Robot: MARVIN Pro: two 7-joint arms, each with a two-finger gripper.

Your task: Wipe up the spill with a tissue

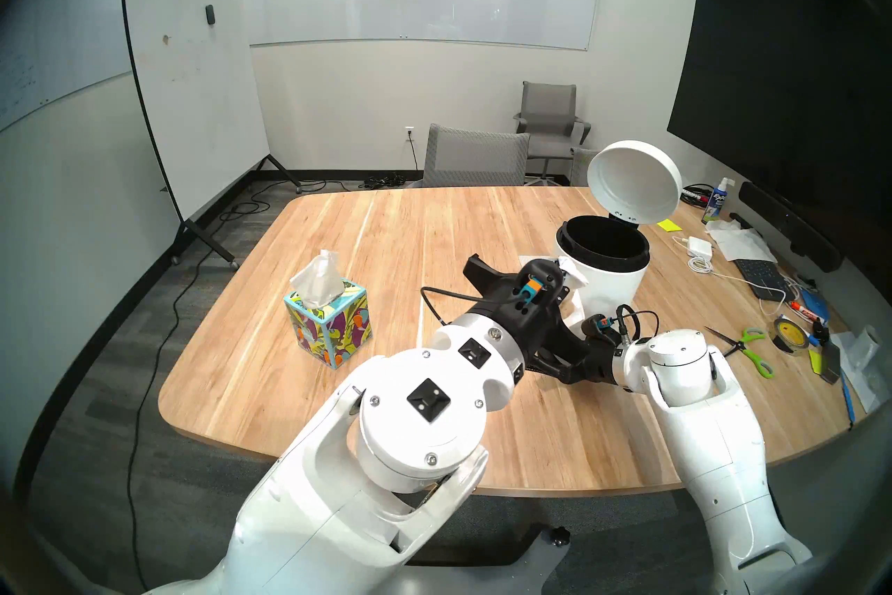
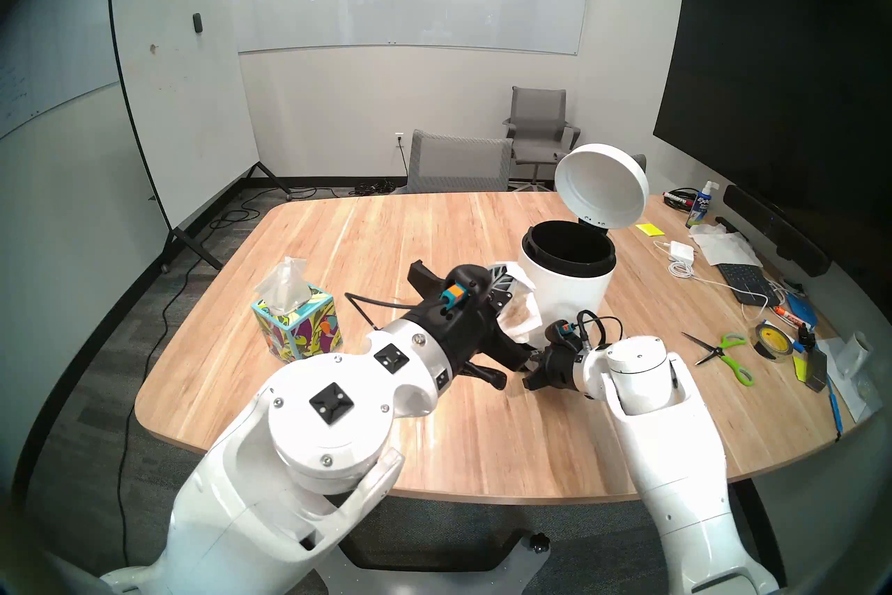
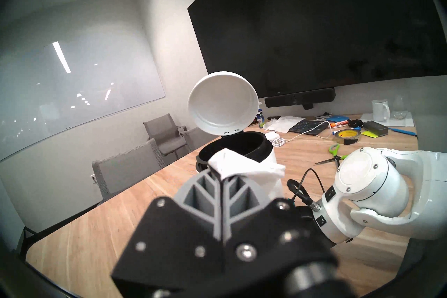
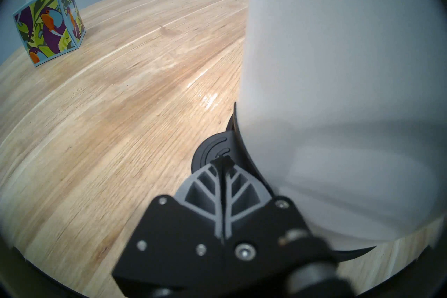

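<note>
Left gripper point(image 3: 219, 175): grey ribbed fingers pressed together, pinching the tissue point(image 3: 244, 168); held above the table point(image 1: 434, 232), just beside the near rim of the bin point(image 1: 603, 270). In the left head view its fingertips are hidden behind the black wrist housing.

Tissue: white, crumpled, draped from the fingertips toward the bin wall; a brownish stain shows on its hanging part in the right head view point(image 2: 519, 314). Its lower edge is cut off by the gripper body in the left wrist view.

Right gripper point(image 4: 223, 160): fingers closed against each other with nothing visible between them, tips on or just over the black pedal point(image 4: 212, 148) at the foot of the bin; actual contact cannot be told. In the head views its fingers are largely covered by the left arm.

Bin: white, round, black inner rim, lid point(image 1: 632, 181) standing open; in the right wrist view its wall fills the right half as a blurred pale surface.

Spill: no dark blotch can be made out on the table; only a wet-looking glossy patch point(image 4: 208, 99) close to the bin base.

Tissue box point(image 1: 328, 321): leaf print, a sheet standing up from its top, well apart to the left
</note>
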